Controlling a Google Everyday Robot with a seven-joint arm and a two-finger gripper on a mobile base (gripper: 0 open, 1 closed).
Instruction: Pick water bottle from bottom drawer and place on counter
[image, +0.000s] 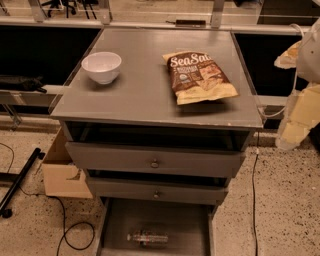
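Observation:
The water bottle (148, 237) lies on its side on the floor of the open bottom drawer (117, 225), cap to the left. The counter (145, 90) is the grey top of the cabinet. My gripper (292, 127) hangs at the right edge of the view, to the right of the cabinet, well above the counter's height. It is far above and to the right of the bottle and holds nothing that I can see.
A white bowl (101, 66) stands at the counter's left. A brown chip bag (200, 76) lies at its right. Two knobbed drawers (155, 162) are slightly pulled out above the bottom drawer. A cardboard box (62, 175) and cables (65, 235) are on the floor at the left.

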